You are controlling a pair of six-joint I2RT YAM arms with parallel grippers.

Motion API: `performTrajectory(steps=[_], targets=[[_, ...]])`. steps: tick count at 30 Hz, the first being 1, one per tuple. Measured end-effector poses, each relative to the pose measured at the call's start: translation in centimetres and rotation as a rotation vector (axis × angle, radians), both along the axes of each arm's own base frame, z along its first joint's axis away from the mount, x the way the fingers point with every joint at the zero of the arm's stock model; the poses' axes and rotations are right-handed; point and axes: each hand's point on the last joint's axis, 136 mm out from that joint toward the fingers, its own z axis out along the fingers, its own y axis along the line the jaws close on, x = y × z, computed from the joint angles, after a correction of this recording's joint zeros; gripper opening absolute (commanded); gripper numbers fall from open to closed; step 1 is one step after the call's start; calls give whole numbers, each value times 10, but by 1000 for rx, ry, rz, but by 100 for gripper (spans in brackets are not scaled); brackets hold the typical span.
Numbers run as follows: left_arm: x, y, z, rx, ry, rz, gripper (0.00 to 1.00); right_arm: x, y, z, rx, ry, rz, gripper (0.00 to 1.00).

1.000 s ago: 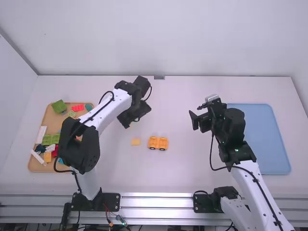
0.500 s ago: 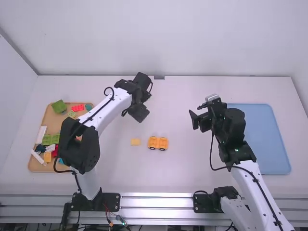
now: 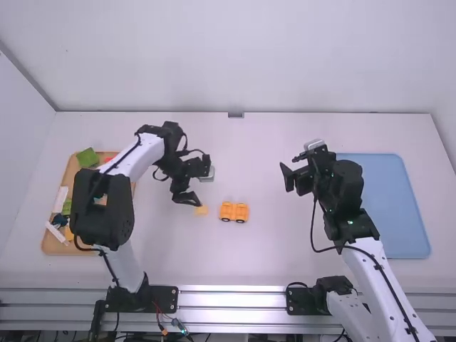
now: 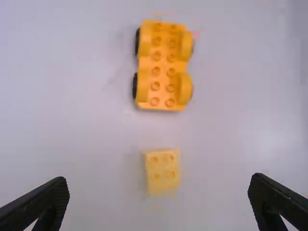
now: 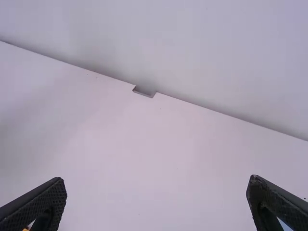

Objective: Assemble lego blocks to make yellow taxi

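Note:
Over the table's left-centre, my left gripper (image 3: 197, 183) stands open, with one finger close beside the small yellow block (image 3: 201, 211). To the right of that block is the orange-yellow wheeled car base (image 3: 234, 211). In the left wrist view, the left gripper (image 4: 159, 202) has its fingers wide apart and nothing held; the pale yellow block (image 4: 162, 171) lies on the table, apart from the studded car base (image 4: 163, 66). Away to the right, my right gripper (image 3: 294, 169) hangs open and empty; its two fingers flank bare table around the right gripper (image 5: 156, 204) in its wrist view.
A wooden tray (image 3: 48, 245) of coloured blocks is on the left, partly hidden by the left arm. A blue tray (image 3: 388, 206) lies at the right, behind the right arm. The wall rises beyond the table's far edge.
The left gripper has turned and come nearer to the small yellow block, while its arm has drawn back leftward. The right arm, the block and the car base are unmoved.

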Motion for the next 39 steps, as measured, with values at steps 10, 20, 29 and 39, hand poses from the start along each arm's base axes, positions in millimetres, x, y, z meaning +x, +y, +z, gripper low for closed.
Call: performTrajectory(steps=[10,20,29,39], targets=[[-37,10,-39,-383,-152,-37,99,0,0,0,-1,-2,1,98],[-12,7,-70,-417,-278,101,99,0,0,0,0,2,0,99],[-22,10,-89,-425,-199,175,99,0,0,-1,0,2,0,99],[-11,8,-100,-451,-166,238,70,0,0,0,0,2,0,99]])
